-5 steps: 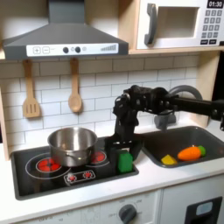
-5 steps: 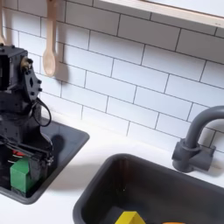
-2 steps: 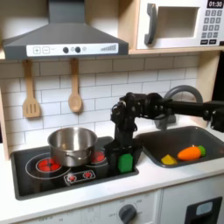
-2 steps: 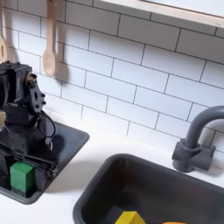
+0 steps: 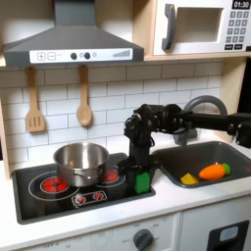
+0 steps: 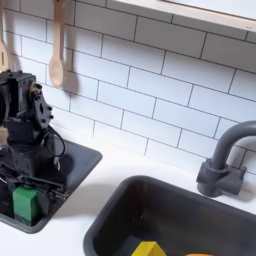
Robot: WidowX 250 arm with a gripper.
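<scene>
One green block [image 5: 141,182] stands on the stovetop's [image 5: 59,193] front right corner, under the lowered gripper [image 5: 140,173].
It looks like a light, rigid, smooth-sided toy piece, best pinched across two flat opposite faces; the fingers [image 6: 44,185] straddle its top, but whether they press on it cannot be told. Beside it, to the first exterior view's left, stands a steel pot [image 5: 80,163]; a sink [image 5: 227,152] holding toy food lies right.
</scene>
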